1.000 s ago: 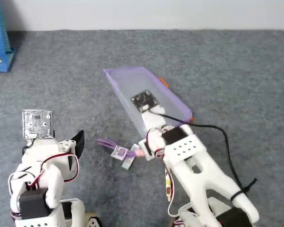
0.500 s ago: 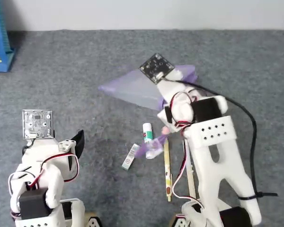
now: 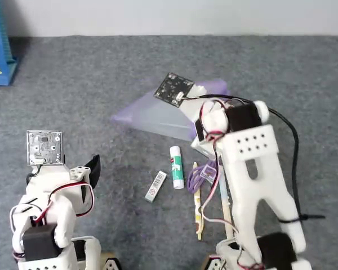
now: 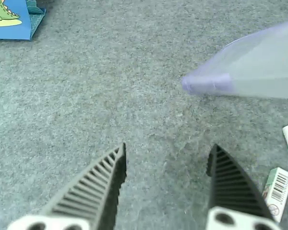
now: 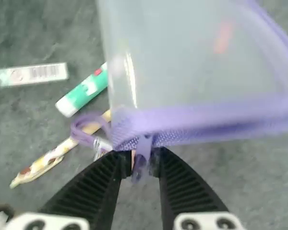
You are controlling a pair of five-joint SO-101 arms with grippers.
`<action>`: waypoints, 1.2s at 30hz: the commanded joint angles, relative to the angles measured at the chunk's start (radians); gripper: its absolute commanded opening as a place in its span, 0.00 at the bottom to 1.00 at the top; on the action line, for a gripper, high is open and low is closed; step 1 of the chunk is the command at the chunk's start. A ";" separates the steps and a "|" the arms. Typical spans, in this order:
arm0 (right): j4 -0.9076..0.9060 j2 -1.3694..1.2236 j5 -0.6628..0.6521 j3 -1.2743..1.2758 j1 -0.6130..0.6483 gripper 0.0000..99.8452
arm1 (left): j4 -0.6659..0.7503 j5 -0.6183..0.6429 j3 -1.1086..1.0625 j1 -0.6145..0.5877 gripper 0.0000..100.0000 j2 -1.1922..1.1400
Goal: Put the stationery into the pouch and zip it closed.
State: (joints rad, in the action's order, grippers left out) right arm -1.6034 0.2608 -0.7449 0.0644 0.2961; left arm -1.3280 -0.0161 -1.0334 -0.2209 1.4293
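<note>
The right gripper point(image 5: 139, 165) is pinched narrow on the pouch point(image 5: 192, 72) at its zipper edge, and the pouch stretches far-left from it. The left gripper point(image 4: 165, 179) gapes wide, holding nothing. On the carpet point(image 3: 101, 67) just nearer than the pouch lie a glue stick point(image 3: 176, 167), eraser point(image 3: 155, 187) and pencil point(image 3: 198, 207).

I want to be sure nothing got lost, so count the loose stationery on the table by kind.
Glue stick: 1
Eraser: 1
Patterned pencil: 1
Total: 3 in plain view outside the pouch; a thin stick beside the pencil is partly hidden, so not counted.
</note>
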 commanded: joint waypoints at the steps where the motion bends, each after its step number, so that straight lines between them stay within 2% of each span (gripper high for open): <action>1: -0.079 -0.061 -0.038 -0.083 0.041 0.03 | 0.002 -0.011 0.015 -0.002 0.27 -0.012; 8: -0.087 -0.147 0.051 -0.084 0.202 0.05 | 0.002 -0.015 0.016 -0.006 0.27 -0.012; 12: -0.077 -0.194 0.164 -0.081 0.259 0.19 | 0.002 -0.051 0.021 -0.008 0.27 -0.012; 14: -0.082 -0.211 0.193 -0.081 0.260 0.28 | 0.002 -0.054 0.022 -0.009 0.27 -0.012; 16: -0.091 -0.211 0.204 -0.080 0.254 0.31 | 0.002 -0.055 0.024 -0.009 0.27 -0.012; 22: -0.173 -0.120 0.199 -0.061 0.242 0.28 | 0.002 -0.058 0.024 -0.009 0.27 -0.011; 25: -0.159 -0.042 0.169 0.058 0.225 0.28 | 0.002 -0.086 0.021 -0.009 0.27 -0.011; 28: -0.079 0.042 0.110 0.267 0.200 0.28 | 0.002 -0.109 0.013 -0.026 0.27 -0.014; 32: 0.117 0.154 0.051 0.555 0.174 0.28 | 0.046 -0.114 -0.002 -0.153 0.27 -0.018; 36: 0.225 0.242 0.051 0.709 0.213 0.28 | 0.074 -0.153 -0.035 -0.210 0.27 -0.020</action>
State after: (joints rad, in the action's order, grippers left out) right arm -1.4484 0.4204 -0.6820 0.7119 0.4818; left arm -1.2896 -0.1235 -1.0656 -0.4005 1.4262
